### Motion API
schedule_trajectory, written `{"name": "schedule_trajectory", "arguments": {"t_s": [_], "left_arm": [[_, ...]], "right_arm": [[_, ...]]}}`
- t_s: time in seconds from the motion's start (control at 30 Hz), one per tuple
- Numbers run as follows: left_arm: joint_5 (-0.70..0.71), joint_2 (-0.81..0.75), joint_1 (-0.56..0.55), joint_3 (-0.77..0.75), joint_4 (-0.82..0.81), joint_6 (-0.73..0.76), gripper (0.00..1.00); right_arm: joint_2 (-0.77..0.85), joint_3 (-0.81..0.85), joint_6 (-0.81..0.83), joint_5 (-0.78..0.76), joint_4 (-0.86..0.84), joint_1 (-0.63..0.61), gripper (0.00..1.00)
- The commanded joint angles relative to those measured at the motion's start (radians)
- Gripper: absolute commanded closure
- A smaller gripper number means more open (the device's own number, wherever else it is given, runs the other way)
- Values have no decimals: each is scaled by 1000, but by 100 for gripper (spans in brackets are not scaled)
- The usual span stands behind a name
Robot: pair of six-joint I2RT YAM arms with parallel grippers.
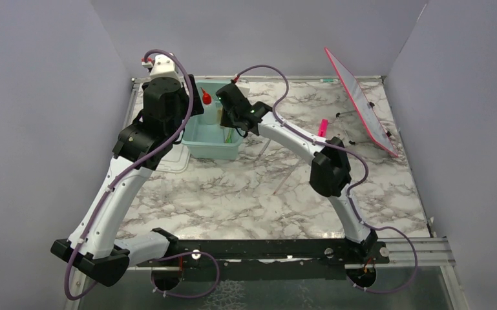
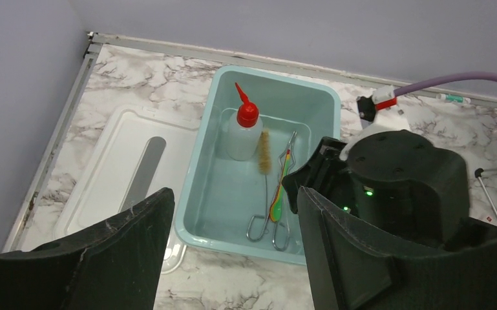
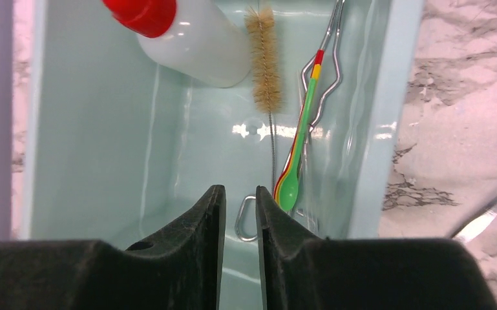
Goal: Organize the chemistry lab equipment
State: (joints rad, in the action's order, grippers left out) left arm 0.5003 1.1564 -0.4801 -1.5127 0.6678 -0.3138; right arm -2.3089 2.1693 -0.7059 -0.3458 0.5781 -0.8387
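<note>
The translucent squeeze bottle point(image 2: 242, 132) with a red nozzle lies in the teal tub point(image 2: 197, 187), beside a bristle brush point(image 2: 264, 152), the wire tongs point(image 2: 292, 145) and coloured spoons point(image 2: 276, 206). My left gripper point(image 2: 234, 192) is wide open and empty above the tub's near left corner. My right gripper point(image 3: 240, 190) hovers inside the tub point(image 3: 371, 129), its jaws a narrow gap apart with nothing between them, just beside the spoons point(image 3: 289, 184), the tongs point(image 3: 329, 77), the brush point(image 3: 265, 58) and the bottle point(image 3: 200, 45). Thin clear rods point(image 1: 284, 177) lie on the table.
The tub's white lid point(image 2: 110, 161) lies left of the tub. A pink board point(image 1: 362, 103) leans at the back right, with a flat pink strip point(image 1: 323, 127) near it. A small capped vial point(image 2: 452, 98) lies by the back wall.
</note>
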Motion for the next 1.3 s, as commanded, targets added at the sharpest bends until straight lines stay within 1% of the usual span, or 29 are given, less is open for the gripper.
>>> {"name": "schedule_trajectory", "arguments": {"t_s": [0.0, 0.1, 0.3, 0.4, 0.47, 0.5, 0.6, 0.73, 0.93, 1.1, 1.2, 1.27], "left_arm": [[-41, 0, -3, -5, -8, -2, 27], [-51, -2, -4, -1, -10, -3, 27], [-80, -25, -3, 28, -23, -12, 27], [-87, -38, -3, 41, -31, -9, 27], [-88, -47, -3, 47, -34, -6, 26], [-88, -48, -4, 49, -35, -5, 26], [-93, -52, -4, 53, -36, -9, 25], [-102, -51, -3, 57, -39, -9, 25], [-117, -43, -4, 59, -46, -7, 24], [-118, -47, -3, 66, -47, -10, 24], [-114, -46, -3, 72, -47, -39, 24], [-130, -46, -3, 80, -54, -52, 24]], "right_arm": [[193, -65, 39, 16, -85, -5, 71], [293, -139, 38, -30, -100, -5, 70], [456, -330, 20, -153, -78, 17, 61], [485, -411, -38, -184, -10, 43, 56], [479, -441, -128, -206, 65, 62, 48], [474, -462, -152, -198, 87, 74, 44], [446, -514, -204, -97, 111, 128, 41], [380, -545, -208, -35, 95, 162, 40], [242, -476, -214, -36, 134, 165, 43], [172, -451, -226, -37, 133, 167, 52], [153, -469, -232, -49, 109, 167, 60], [149, -489, -221, -50, 69, 167, 61]]}}
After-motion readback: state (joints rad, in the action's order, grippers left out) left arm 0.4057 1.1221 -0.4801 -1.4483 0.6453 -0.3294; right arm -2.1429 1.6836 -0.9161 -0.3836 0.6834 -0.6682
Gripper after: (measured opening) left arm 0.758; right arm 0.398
